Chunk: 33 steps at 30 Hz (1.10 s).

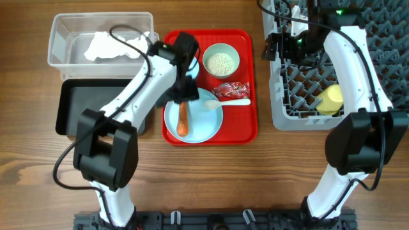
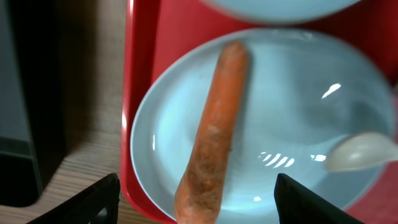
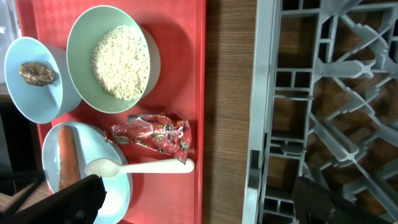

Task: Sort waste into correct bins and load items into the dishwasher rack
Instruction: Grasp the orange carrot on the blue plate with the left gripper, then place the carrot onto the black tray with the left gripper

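While the left claw (image 2: pixel 198 188) hangs wide open and empty over the carrot (image 2: pixel 214 137) lying on the blue plate (image 2: pixel 311 124) in the red tray's (image 1: pixel 249 96) near-left corner, the right claw (image 3: pixel 199 190), also spread wide and holding nothing, hovers at the grey rack's (image 1: pixel 364 64) edge just right of that tray.

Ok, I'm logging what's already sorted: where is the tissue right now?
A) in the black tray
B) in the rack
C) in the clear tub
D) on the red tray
C: the overhead view shows the crumpled white tissue lying inside the clear tub at the table's far left.
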### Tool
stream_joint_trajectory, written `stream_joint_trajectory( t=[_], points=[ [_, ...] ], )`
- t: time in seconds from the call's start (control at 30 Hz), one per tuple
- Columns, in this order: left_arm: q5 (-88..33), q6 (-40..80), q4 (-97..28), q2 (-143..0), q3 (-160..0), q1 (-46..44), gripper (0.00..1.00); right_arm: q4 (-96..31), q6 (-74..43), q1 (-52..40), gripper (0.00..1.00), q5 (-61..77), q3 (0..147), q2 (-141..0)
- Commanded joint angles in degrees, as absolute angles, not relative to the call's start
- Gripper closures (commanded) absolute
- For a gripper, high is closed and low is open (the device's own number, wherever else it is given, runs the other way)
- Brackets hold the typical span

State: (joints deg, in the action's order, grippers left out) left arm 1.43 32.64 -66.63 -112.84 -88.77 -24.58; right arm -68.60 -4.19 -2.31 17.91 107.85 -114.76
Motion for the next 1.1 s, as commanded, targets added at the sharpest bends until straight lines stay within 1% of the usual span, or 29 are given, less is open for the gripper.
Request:
stream_joint_trajectory(
  t=[0.0, 0.03, 0.1, 0.27, 0.37, 0.4, 0.43, 0.47, 0.53, 0.6, 0.67, 0.8, 0.93, 1.07],
  points=[
    [-3.25, 37.12, -64.49, -112.75, -82.26, -24.99, 0.23, -68.62, -3.16, -2.37, 0.0, 16.67, 108.62, -113.99],
    [-4.56, 36.8, -62.96, -112.75, -81.12, -25.26, 0.24, -68.58, -3.18, -2.39, 0.0, 16.69, 108.62, -113.99],
    [-5.52, 36.29, -60.55, -112.75, -79.85, -26.22, 0.3, -68.64, -3.2, -2.39, 0.0, 16.67, 108.62, -113.99],
    [1.26, 36.29, -53.93, -112.86, -74.87, -31.31, 0.34, -69.1, -3.18, -2.39, 0.0, 16.69, 108.62, -113.99],
    [2.92, 36.29, -50.74, -112.86, -71.16, -31.99, 0.42, -69.12, -3.18, -2.39, 0.0, 16.69, 108.62, -113.99],
    [3.14, 36.29, -50.0, -112.86, -70.43, -31.9, 0.45, -69.14, -3.18, -2.39, 0.0, 16.69, 108.62, -113.99],
    [3.14, 36.27, -48.84, -112.86, -69.71, -31.86, 0.53, -69.14, -3.18, -2.39, 0.0, 16.69, 108.62, -113.99],
    [3.14, 36.27, -47.92, -112.86, -69.3, -31.88, 0.59, -69.12, -3.18, -2.39, 0.0, 16.69, 108.62, -113.99],
    [3.36, 36.27, -47.03, -112.86, -69.21, -31.88, 0.74, -69.12, -3.16, -2.39, 0.0, 16.67, 108.62, -113.99],
    [3.66, 36.27, -46.5, -112.86, -69.23, -31.86, 0.83, -69.14, -3.16, -2.39, 0.0, 16.67, 108.62, -113.99],
    [3.77, 36.18, -46.52, -112.86, -69.25, -31.86, 0.89, -69.23, -3.18, -2.39, 0.0, 16.67, 108.62, -113.99],
    [3.77, 32.71, -51.44, -112.68, -72.07, -30.74, 0.96, -69.25, -3.18, -2.39, 0.0, 16.67, 108.62, -113.99],
    [3.75, 31.77, -62.22, -111.44, -80.71, -27.44, 0.96, -69.25, -3.14, -2.39, 0.0, 16.67, 108.62, -113.99],
    [3.81, 31.75, -70.28, -109.27, -87.26, -24.56, 0.96, -69.23, -3.11, -2.39, 0.0, 16.67, 108.62, -113.99]
  ],
)
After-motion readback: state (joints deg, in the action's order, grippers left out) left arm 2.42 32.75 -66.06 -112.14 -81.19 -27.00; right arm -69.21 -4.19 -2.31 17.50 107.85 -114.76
